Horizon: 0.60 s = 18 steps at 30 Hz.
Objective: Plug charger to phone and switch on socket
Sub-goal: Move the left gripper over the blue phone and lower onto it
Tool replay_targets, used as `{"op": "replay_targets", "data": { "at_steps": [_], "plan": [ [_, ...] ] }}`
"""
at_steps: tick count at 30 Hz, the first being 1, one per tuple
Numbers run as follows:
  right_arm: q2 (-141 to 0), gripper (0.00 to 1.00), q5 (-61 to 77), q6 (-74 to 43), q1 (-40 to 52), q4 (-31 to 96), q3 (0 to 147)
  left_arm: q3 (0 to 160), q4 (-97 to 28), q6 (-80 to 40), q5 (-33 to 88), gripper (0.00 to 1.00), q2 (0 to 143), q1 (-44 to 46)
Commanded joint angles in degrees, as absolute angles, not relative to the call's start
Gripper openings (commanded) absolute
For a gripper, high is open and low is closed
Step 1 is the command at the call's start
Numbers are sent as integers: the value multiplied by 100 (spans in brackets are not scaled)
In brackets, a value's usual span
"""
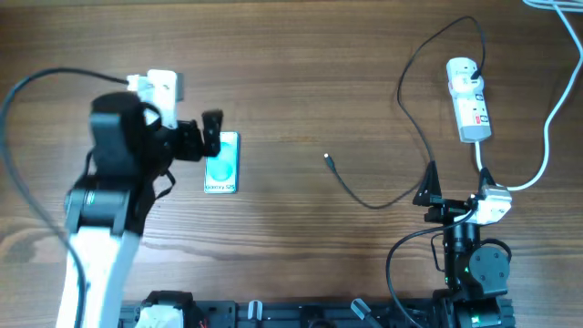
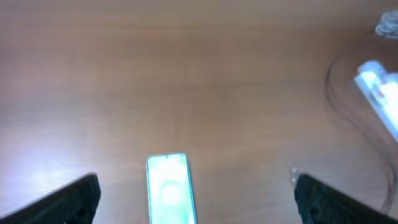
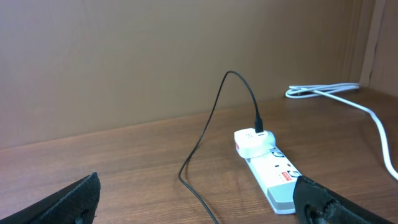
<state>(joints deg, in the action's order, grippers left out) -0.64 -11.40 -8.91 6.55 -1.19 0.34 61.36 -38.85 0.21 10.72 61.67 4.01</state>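
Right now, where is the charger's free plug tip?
In the overhead view the charger's plug tip lies loose on the wooden table near its middle, right of the phone and left of the power strip.

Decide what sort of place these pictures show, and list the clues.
Probably a robotics lab or test bench: a left arm and right arm stand at a wooden table, where a phone, a charger and a socket strip are set out.
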Motion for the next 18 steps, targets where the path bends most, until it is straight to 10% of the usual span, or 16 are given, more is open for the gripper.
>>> {"op": "replay_targets", "data": {
  "at_steps": [1,18],
  "plan": [
    [-25,100,-1055,-834,642,-128,30,6173,-4733,106,1262,100,7161,362],
    [-25,100,-1055,-834,639,-128,30,6145,-4569,86,425,100,10038,364]
  ]
}}
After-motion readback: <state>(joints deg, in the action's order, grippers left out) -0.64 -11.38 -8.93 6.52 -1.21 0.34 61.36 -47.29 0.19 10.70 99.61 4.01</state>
